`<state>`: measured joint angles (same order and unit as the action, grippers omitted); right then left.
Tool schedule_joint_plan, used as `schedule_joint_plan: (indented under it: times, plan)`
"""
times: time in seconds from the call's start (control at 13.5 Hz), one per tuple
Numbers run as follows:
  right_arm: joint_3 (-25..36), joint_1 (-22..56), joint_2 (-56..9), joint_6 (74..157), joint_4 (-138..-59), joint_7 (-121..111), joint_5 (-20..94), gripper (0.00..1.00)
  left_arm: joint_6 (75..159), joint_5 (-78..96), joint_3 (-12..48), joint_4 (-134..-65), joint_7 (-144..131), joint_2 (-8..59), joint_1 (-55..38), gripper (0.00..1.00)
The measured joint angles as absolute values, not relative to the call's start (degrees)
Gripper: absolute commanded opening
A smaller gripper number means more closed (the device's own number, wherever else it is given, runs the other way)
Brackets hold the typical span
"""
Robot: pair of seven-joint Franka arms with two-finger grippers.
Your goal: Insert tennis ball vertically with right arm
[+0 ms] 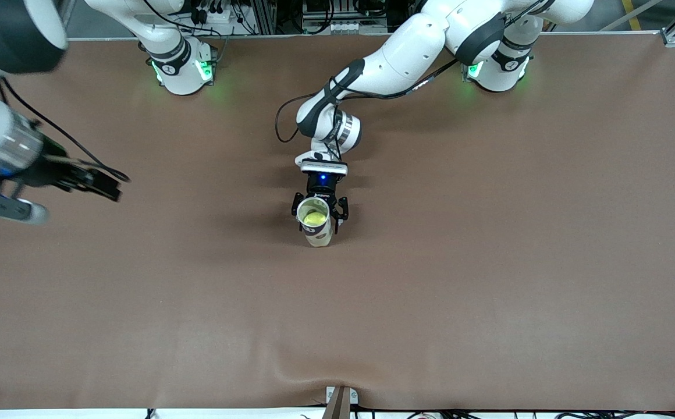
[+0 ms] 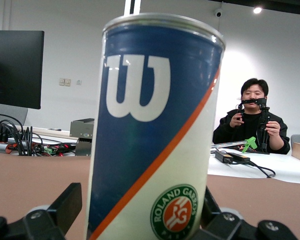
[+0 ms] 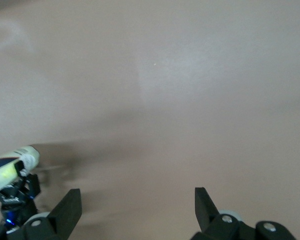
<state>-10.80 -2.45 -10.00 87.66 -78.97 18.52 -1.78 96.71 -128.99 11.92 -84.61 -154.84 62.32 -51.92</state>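
Observation:
A blue and white tennis ball can [image 1: 316,226] stands upright and open-topped at the table's middle, with a yellow-green tennis ball [image 1: 314,218] inside it. My left gripper [image 1: 320,210] is low at the can, one finger on each side. In the left wrist view the can [image 2: 154,130] fills the space between the fingers [image 2: 70,202], with a thin gap on one side. My right gripper [image 1: 110,189] hangs open and empty above the table's right-arm end. The right wrist view shows its open gripper [image 3: 138,200] over bare mat, with the can [image 3: 15,161] far off.
The brown mat [image 1: 489,262] covers the whole table. Both arm bases [image 1: 180,67] stand along the table's edge farthest from the front camera. A small clamp [image 1: 340,398] sits at the table's nearest edge.

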Motion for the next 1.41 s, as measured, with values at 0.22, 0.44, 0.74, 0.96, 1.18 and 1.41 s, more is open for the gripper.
schedule_joint_plan:
  times: [0.22, 0.44, 0.74, 0.96, 1.18, 1.41]
  plan:
    - [-8.1, -2.5, -7.5, 87.2, -79.4, 12.2, -1.8, 1.00, 96.7, -127.9, 12.8, -84.5, -154.7, 62.3, -52.0, 1.00]
    - [-5.0, -2.5, -6.4, 86.9, -79.5, 5.8, -1.8, 1.00, 96.7, -126.8, 13.8, -84.3, -154.5, 62.3, -52.1, 1.00]
    - [-1.8, -2.6, -4.3, 86.8, -79.7, 0.7, -1.8, 1.00, 96.7, -125.5, 14.4, -84.0, -154.3, 62.3, -52.7, 1.00]
    - [0.6, -2.6, -0.8, 86.8, -82.9, -0.8, -1.8, 1.00, 96.6, -124.9, 14.7, -83.9, -154.3, 62.3, -53.0, 1.00]
    - [1.0, -2.8, 2.4, 87.3, -87.5, -0.9, -1.7, 1.00, 96.6, -124.5, 14.7, -83.9, -154.2, 62.3, -53.1, 1.00]
    - [1.0, -2.9, 4.9, 88.9, -92.2, -0.8, 0.5, 1.00, 96.6, -123.7, 14.8, -84.0, -153.7, 62.4, -53.2, 1.00]
